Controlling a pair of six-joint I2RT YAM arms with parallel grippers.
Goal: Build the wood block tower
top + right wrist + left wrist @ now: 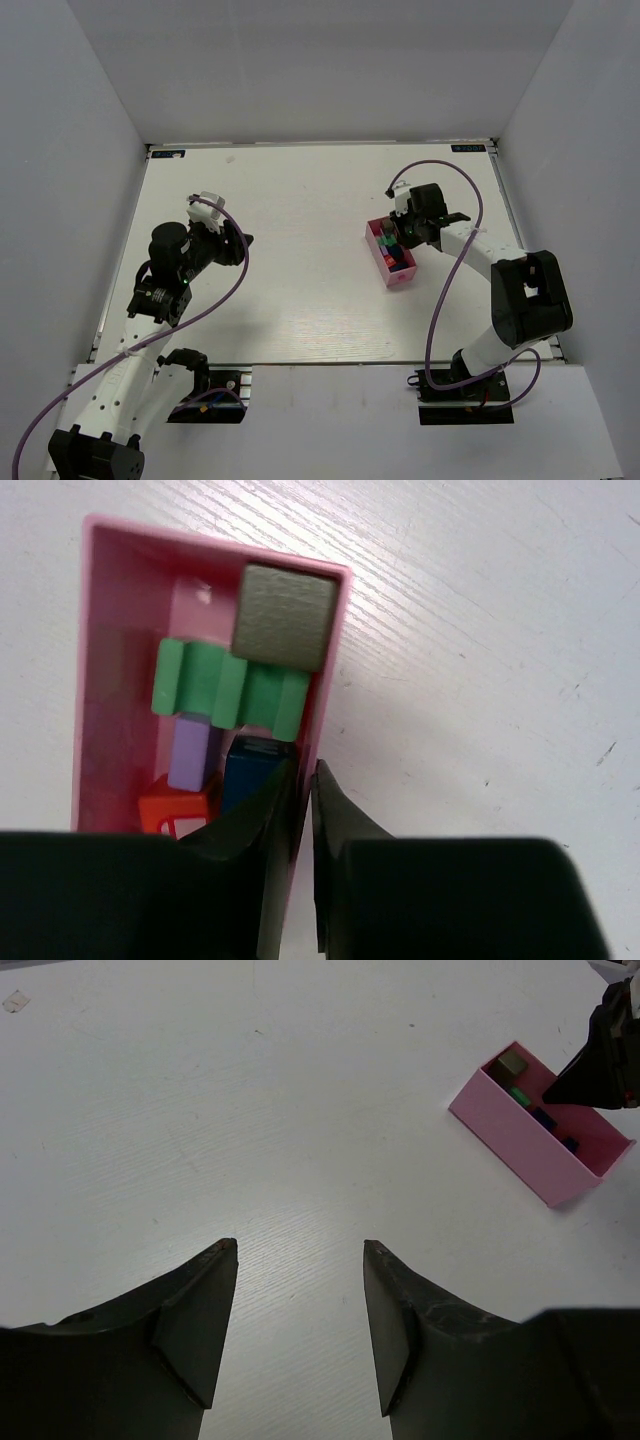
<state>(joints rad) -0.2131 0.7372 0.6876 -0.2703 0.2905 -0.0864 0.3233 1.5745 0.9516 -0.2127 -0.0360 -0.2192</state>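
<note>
Nearest you on the left, your left gripper (300, 1250) hangs over bare table (300, 1080) with its jaws spread and nothing between them, well apart from the work. Across on the right sits the pink tray (90, 630), and every wood block is in it: dark blue and red (175, 808) at the near end, then purple (192, 752) and blue (250, 770), the green block (225, 685), and the dark brown one (285, 613) at the far end. No tower stands yet. Your right gripper (303, 770) is pinching the tray's right-hand wall, one finger inside beside the blue block and one outside. That is likely the weak point: a thin wall held at one spot may let the tray pivot or slip if you lift, and a sudden tip could scatter the loose blocks towards the table's far edge.
</note>
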